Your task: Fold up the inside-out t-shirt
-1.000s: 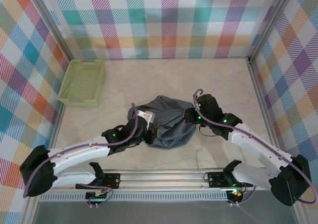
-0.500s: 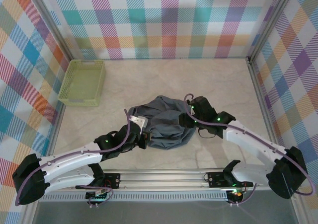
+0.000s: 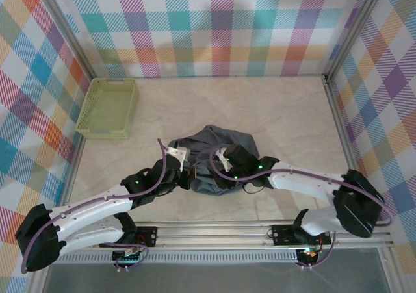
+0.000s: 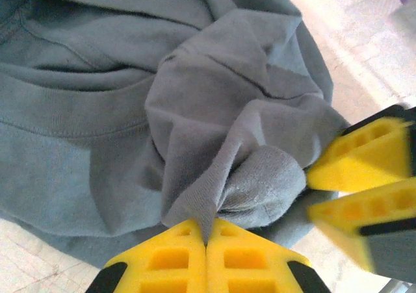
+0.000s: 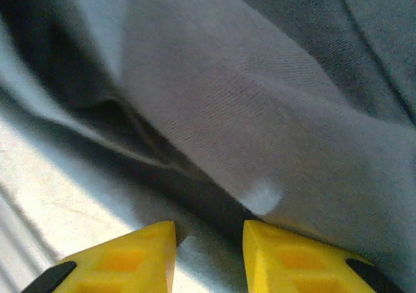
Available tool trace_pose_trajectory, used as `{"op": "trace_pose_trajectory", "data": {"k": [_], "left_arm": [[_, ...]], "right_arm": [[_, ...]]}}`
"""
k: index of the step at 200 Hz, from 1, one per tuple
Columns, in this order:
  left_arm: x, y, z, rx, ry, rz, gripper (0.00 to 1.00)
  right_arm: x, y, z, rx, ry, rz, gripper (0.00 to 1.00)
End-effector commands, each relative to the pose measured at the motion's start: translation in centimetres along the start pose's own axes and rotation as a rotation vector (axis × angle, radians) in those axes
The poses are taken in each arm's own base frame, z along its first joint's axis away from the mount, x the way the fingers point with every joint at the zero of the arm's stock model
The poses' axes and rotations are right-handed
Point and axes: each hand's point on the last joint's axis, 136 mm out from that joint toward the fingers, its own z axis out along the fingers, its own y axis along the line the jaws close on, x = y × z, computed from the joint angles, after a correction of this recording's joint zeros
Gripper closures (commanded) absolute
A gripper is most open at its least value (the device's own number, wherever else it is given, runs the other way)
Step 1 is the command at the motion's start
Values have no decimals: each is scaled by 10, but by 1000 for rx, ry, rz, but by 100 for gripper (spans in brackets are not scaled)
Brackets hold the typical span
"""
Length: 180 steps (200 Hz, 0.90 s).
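The inside-out t-shirt (image 3: pixel 221 143) lies bunched in a dark slate-grey heap at the middle of the table. My left gripper (image 3: pixel 190 178) is at the heap's near left edge. In the left wrist view its yellow jaws (image 4: pixel 207 238) are shut on a raised fold of the t-shirt (image 4: pixel 130 111), with the collar seam to the left. My right gripper (image 3: pixel 216 176) sits close beside it on the near edge, and its fingers (image 4: pixel 364 156) show at the right of the left wrist view. The right gripper (image 5: pixel 208 241) is open, its jaws apart just over the cloth (image 5: pixel 260 98) beneath a shadowed fold.
A lime-green mesh basket (image 3: pixel 107 108) stands at the far left by the wall. Bare marble tabletop (image 3: pixel 292 111) lies right of and behind the heap. Checked walls close three sides, and a metal rail (image 3: pixel 214 231) runs along the near edge.
My right gripper let go of the shirt's right side and swung left across the heap to just beside the left gripper. The left gripper kept its hold and moved slightly left.
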Motion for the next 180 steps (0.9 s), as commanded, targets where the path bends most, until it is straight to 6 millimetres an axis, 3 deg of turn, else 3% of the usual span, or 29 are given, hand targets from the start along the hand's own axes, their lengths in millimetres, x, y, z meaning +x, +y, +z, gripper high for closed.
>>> {"op": "trace_pose_trajectory", "data": {"k": [1,29,67,81,100,134,152,180], "left_arm": [[-15,-5,-1,18,-36,-14,100],[-11,8,4,-29,-27,-24,100],[-10,26,9,-103,-26,-43,100],[-9,32,10,-124,-23,-50,100],[-7,43,14,-167,-6,-66,100],[-1,50,23,-183,25,-86,100],[1,48,26,-173,34,-89,100],[0,47,27,-166,37,-89,100]], "right_arm": [[-45,-12,1,50,-94,54,70],[-78,-34,16,65,-108,99,73],[-99,-59,56,98,-57,117,77],[-106,-64,53,102,-71,117,76],[-112,-54,36,69,-101,89,66],[-96,-26,12,-16,-133,11,57],[-79,-13,14,-34,-121,-52,51],[-63,-13,26,-7,-88,-79,50]]}}
